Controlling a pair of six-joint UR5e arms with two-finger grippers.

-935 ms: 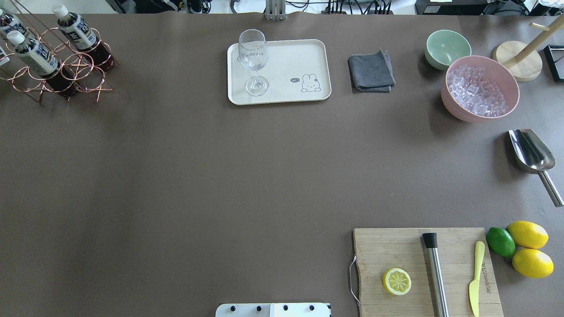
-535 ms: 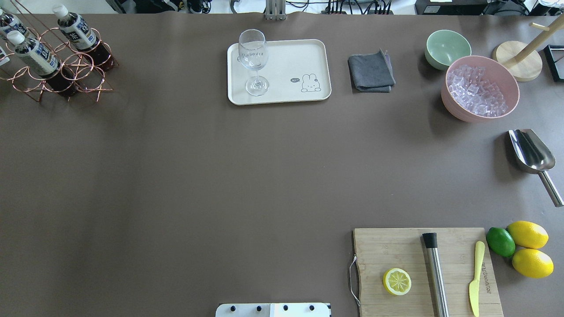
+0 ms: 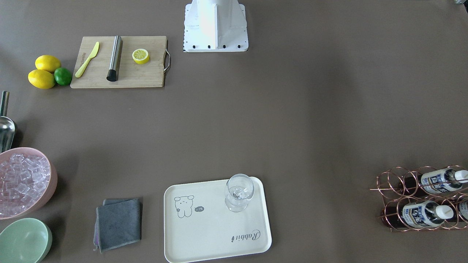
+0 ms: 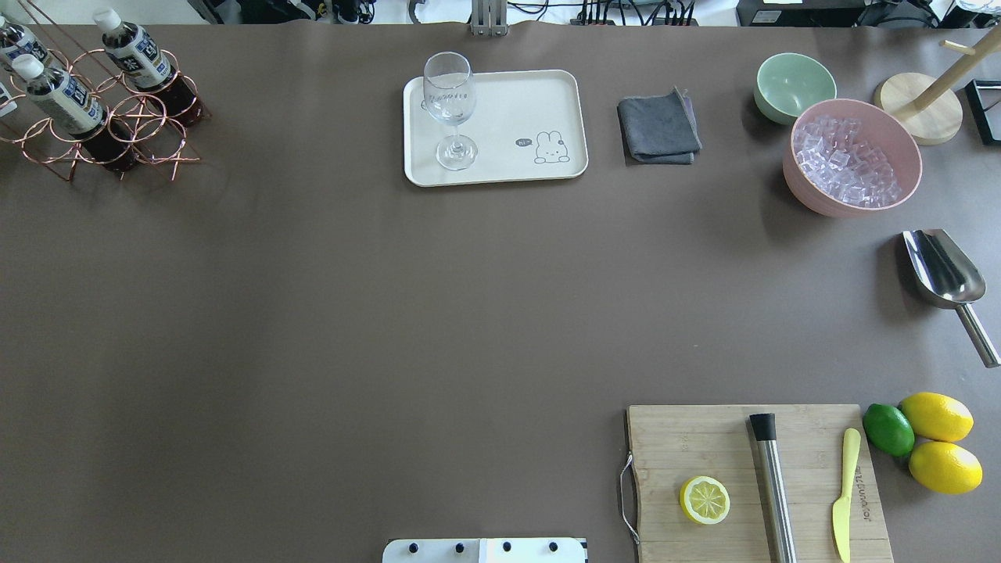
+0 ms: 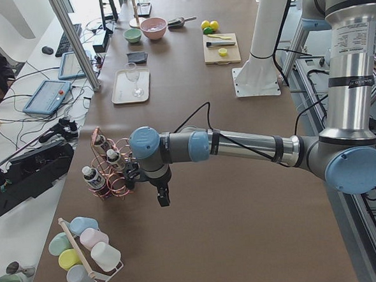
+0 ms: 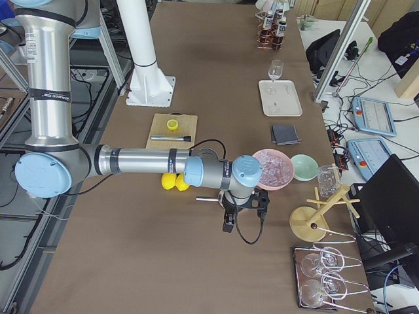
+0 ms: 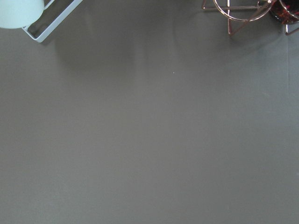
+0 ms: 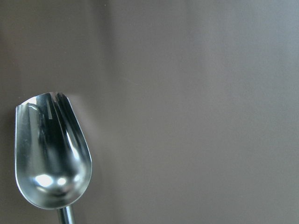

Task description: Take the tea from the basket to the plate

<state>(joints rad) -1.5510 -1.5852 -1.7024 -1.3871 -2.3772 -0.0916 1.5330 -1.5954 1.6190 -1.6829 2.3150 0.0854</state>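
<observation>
The left gripper hangs near the basket (tea bottles all in it), touching nothing; how far it or the right gripper opens cannot be told.

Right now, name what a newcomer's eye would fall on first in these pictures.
First, the copper wire basket of three tea bottles at the far left corner. Then the wine glass upright on the cream tray, and the pink bowl of ice cubes at far right.
</observation>
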